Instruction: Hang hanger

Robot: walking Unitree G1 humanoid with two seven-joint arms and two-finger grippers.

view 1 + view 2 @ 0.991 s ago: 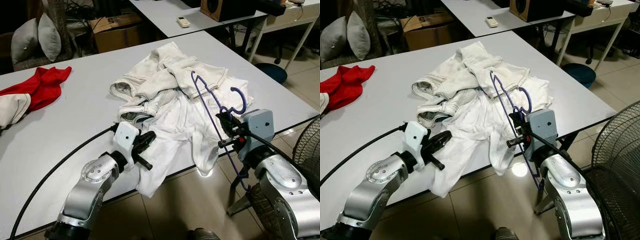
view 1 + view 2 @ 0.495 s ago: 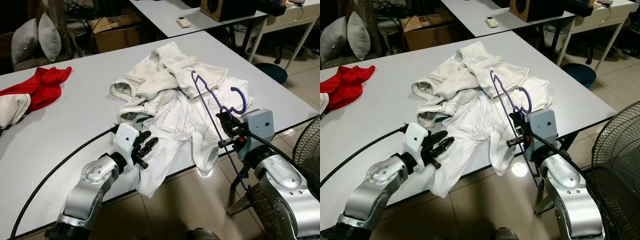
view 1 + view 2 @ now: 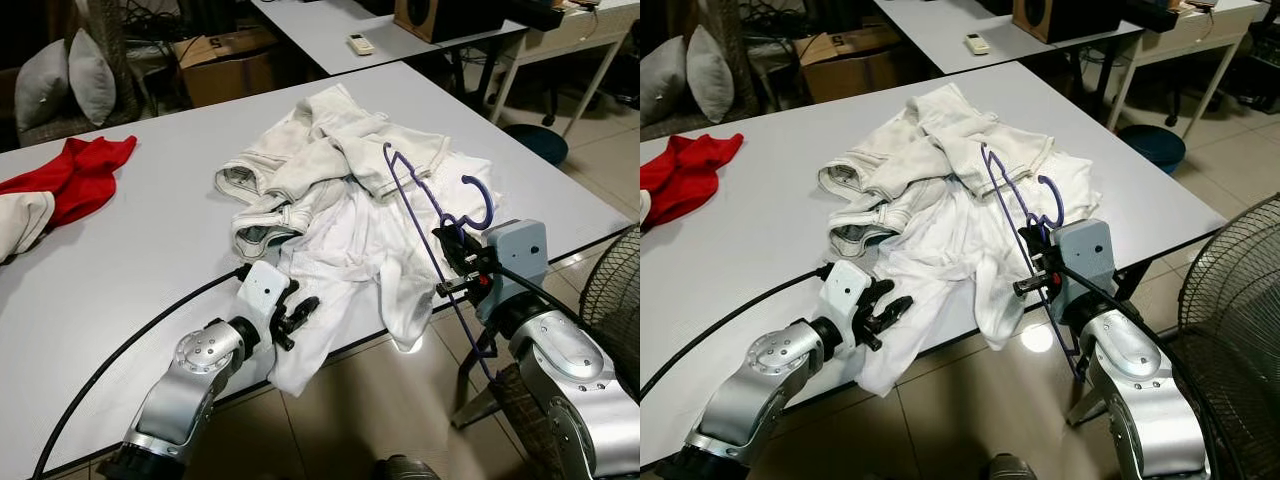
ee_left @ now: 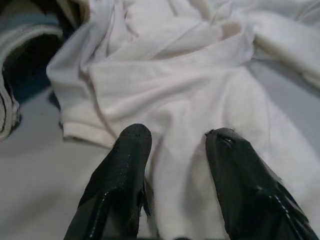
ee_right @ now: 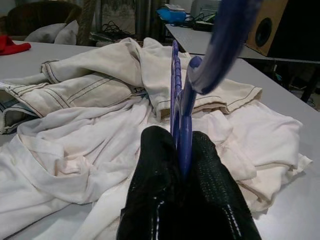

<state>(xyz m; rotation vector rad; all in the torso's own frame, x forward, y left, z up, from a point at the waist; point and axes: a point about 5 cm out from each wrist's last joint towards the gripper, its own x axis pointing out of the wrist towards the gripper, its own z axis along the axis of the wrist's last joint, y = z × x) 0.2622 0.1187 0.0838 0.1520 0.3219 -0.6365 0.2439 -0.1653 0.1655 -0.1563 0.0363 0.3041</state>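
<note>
Gripping a purple plastic hanger (image 3: 432, 208), the right gripper (image 3: 452, 262) has its two black fingers pressed tight against the hanger's thin bar, near the neck just below the hook. The hanger stands tilted in the air above the right part of the table, with its hook curling up beside the grey wrist housing and one long arm slanting down past the table edge toward the floor. Its other end reaches up over a pile of white clothes (image 3: 345, 190).

The left gripper (image 3: 887, 310) is lower down, at the near edge of the table. Its fingers (image 4: 234, 175) are spread apart, with white cloth lying between and under them, and they hold nothing. That cloth is a white garment (image 4: 190, 105) that spills off the pile and droops over the table edge.

The table (image 3: 150, 230) is pale grey. A black cable (image 3: 110, 360) runs across it to the left arm. A red garment (image 3: 85, 170) lies far off at the left end. Beyond it, grey cushions (image 3: 65, 80) sit in the background, and a floor fan (image 3: 1240, 290) stands at the right.
</note>
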